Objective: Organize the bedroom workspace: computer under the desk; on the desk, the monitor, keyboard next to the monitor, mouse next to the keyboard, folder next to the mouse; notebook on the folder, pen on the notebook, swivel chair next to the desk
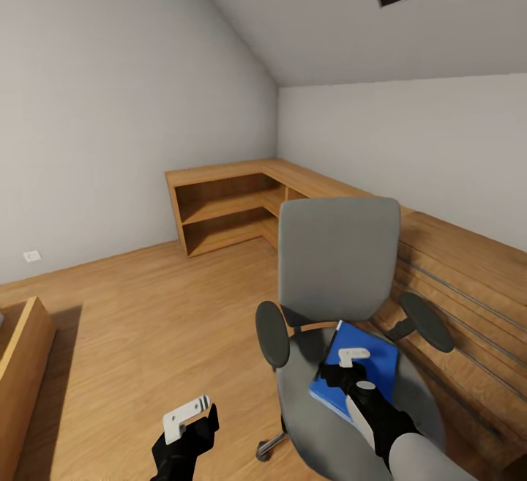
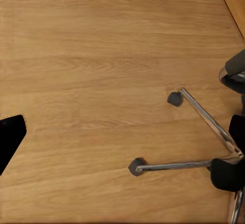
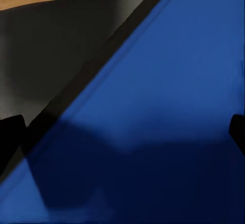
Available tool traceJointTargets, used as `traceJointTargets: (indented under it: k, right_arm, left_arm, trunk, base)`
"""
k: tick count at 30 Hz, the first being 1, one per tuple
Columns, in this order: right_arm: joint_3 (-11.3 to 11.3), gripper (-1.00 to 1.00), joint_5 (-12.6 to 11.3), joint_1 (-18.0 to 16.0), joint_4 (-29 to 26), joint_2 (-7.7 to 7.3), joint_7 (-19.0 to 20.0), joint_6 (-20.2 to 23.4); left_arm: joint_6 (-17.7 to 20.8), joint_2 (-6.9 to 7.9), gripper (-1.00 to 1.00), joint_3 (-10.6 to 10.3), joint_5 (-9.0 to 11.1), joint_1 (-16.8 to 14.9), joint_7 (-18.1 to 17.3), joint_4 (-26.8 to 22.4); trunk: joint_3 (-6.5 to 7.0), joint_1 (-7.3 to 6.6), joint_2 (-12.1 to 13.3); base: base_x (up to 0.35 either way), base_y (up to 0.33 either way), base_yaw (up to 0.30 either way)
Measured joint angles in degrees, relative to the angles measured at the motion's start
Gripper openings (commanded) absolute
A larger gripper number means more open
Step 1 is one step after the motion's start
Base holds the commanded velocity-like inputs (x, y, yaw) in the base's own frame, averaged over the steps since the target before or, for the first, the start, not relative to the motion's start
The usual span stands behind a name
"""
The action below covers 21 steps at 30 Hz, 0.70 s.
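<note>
2 arms, but the right gripper (image 1: 350, 365) is the nearer, hanging spread just above the folder (image 1: 373, 371) on the swivel chair (image 1: 337, 261) seat, long axis angled toward the backrest. right wrist view shows its dark spine edge; left gripper (image 1: 189, 416), spread, hangs over floor (image 2: 102, 55).

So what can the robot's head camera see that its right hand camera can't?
The head view alone takes in the swivel chair's tall grey back, the wooden shelves in the corner, the left gripper over the floor, and the right gripper above the folder. The right wrist view alone gives a close look at the folder's darker edge. Both share the blue folder lying on the chair's seat.
</note>
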Motion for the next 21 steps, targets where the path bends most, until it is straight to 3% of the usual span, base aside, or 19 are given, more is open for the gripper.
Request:
traceJointTargets:
  k: [1, 6, 12, 21]
  right_arm:
    - [1.16, 1.0, 0.1, 0.0, -0.03, 0.0, -0.1, -0.02]
    - [1.91, 1.0, 0.0, 0.01, -0.1, 0.02, -0.01, 0.0]
    - [1.94, 1.0, 0.06, 0.0, -0.09, 0.0, -0.07, 0.01]
    - [1.99, 1.0, -0.01, 0.0, -0.04, 0.01, -0.04, -0.04]
  left_arm:
    - [0.0, 0.0, 1.0, 0.01, 0.0, 0.0, 0.0, 0.02]
    - [0.0, 0.0, 1.0, 0.0, 0.0, 0.0, 0.02, 0.03]
    - [0.0, 0.0, 1.0, 0.0, 0.07, 0.0, 0.0, 0.03]
    - [0.0, 0.0, 1.0, 0.0, 0.09, 0.0, 0.08, 0.03]
  trunk:
    - [0.0, -0.01, 0.0]
    - [0.0, 0.01, 0.0]
    - [0.0, 0.0, 0.0]
    - [0.0, -0.02, 0.0]
  base:
    - [-0.022, 0.0, 0.0]
    - [-0.126, 0.0, 0.0]
    - [-0.223, 0.0, 0.0]
    - [-0.029, 0.0, 0.0]
